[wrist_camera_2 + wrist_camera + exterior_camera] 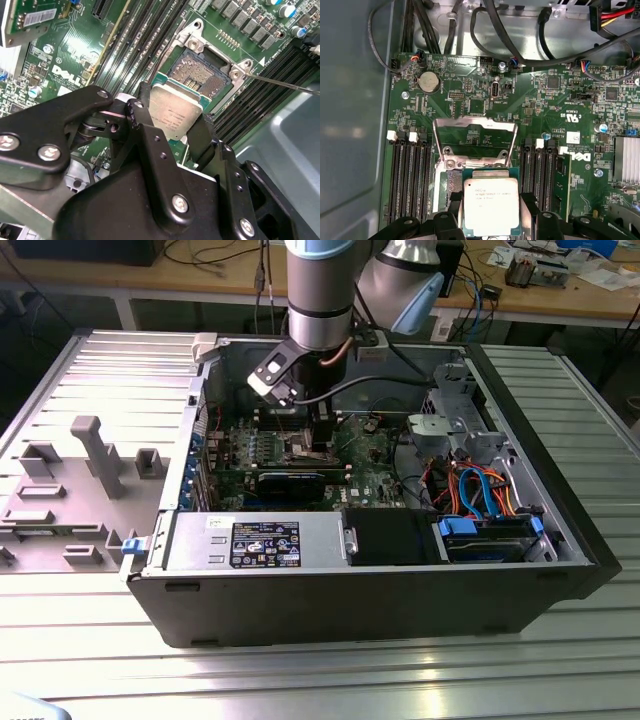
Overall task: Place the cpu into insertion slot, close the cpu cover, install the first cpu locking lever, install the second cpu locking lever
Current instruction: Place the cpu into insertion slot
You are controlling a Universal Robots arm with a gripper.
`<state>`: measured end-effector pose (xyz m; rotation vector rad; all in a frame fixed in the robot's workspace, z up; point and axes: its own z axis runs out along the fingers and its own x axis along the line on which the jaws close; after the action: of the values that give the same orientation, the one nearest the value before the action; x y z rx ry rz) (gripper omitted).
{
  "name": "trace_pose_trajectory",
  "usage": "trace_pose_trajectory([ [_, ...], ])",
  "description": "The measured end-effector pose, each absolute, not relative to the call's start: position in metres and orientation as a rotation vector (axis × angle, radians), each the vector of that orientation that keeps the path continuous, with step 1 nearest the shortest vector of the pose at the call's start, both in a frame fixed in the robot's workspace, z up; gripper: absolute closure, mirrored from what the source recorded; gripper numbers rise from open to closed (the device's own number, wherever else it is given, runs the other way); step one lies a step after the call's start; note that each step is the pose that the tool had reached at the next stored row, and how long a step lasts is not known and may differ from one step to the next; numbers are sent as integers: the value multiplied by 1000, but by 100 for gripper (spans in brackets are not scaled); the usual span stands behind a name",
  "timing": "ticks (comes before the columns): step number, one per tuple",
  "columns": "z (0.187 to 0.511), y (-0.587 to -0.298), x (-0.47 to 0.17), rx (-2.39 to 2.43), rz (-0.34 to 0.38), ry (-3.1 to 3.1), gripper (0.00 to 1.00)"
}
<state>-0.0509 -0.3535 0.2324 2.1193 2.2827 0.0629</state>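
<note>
My gripper [172,119] is shut on the cpu [176,111], a flat square chip with a dull silver top, one black finger on each of two opposite edges. The chip hangs tilted just above and beside the insertion slot [201,70], whose dark pin field lies bare inside its shiny rim. In the first wrist view the cpu [491,206] covers most of the slot [449,184], and the cpu cover [475,125] stands swung up beyond it. A thin metal locking lever [285,84] sticks out past the socket corner. In the exterior view the gripper [321,440] reaches down into the computer case [380,585].
Long black memory slots [410,175] flank the socket on both sides. Cables [520,50] run along the case wall behind the board. A graphics card [290,480], drive bays with blue and orange cables [480,490] and a grey fixture tray [70,490] lie around.
</note>
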Motion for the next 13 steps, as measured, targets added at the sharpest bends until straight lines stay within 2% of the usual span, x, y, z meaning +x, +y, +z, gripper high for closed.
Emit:
trace_pose_trajectory([
  [13, 231, -354, -54, 2120, 63, 2283, 46],
])
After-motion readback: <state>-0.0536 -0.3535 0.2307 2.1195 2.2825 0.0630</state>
